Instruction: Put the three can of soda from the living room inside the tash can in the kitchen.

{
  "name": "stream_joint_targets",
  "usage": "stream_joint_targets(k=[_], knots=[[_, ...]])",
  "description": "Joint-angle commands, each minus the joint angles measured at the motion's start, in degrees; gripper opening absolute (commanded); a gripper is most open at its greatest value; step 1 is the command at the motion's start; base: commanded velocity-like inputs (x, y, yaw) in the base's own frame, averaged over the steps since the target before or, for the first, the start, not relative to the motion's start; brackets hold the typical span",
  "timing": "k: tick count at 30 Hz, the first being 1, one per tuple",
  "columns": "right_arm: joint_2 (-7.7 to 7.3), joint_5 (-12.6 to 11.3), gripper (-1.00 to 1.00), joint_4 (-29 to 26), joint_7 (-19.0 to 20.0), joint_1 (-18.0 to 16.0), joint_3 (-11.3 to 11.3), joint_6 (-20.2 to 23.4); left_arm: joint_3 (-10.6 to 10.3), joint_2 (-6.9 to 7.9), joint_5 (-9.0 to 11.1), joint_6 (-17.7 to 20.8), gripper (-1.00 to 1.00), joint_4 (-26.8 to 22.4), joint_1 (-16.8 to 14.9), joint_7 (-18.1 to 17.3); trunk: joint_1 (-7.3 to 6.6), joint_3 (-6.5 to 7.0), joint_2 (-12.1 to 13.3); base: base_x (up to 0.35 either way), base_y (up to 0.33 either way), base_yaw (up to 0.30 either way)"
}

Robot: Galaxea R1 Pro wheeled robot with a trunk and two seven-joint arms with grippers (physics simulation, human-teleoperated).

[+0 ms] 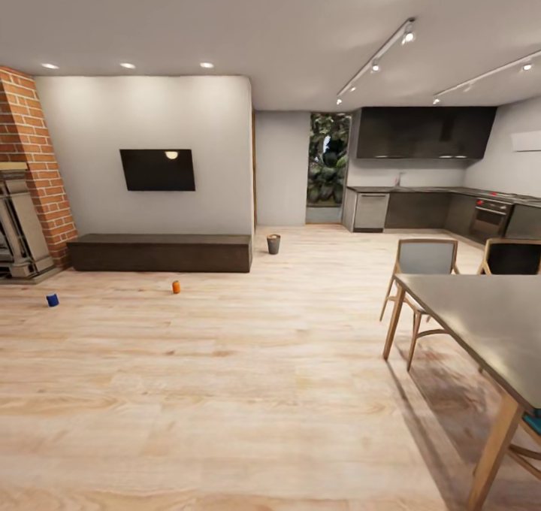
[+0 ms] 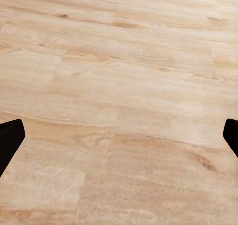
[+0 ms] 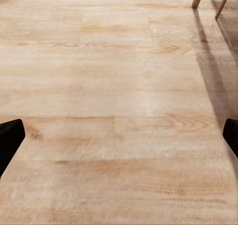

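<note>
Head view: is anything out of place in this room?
Yes. Two soda cans stand on the bare wooden floor: an orange can in front of the low bench, and a blue can near the brick fireplace. Nothing looks spilled or damaged.

Little of the robot's body is visible. The left gripper's fingers (image 2: pixel 11 143) are plain matte black with blunt, angled tips. The right gripper's fingers (image 3: pixel 10 140) look alike: black, smooth, without markings, screws or cables.
</note>
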Motion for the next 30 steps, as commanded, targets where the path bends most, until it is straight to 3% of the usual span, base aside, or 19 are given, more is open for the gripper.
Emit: stream_joint_targets(k=[1,14,30], knots=[[0.00,0.00,1.00,0.00,0.00,0.01,0.00,0.00,0.00,0.00,0.00,0.00,1.00,0.00,0.00,0.00,0.00,0.00,0.00,0.312,0.000,0.002],[0.00,0.00,1.00,0.01,0.00,-0.02,0.00,-0.02,-0.01,0.00,-0.01,0.02,1.00,0.00,0.00,0.00,0.00,0.07,0.00,0.318,0.000,0.000],[0.00,0.00,1.00,0.01,0.00,0.00,0.00,-0.06,-0.01,0.00,0.02,0.02,1.00,0.00,0.00,0.00,0.00,1.25,0.00,0.319,0.000,0.000]])
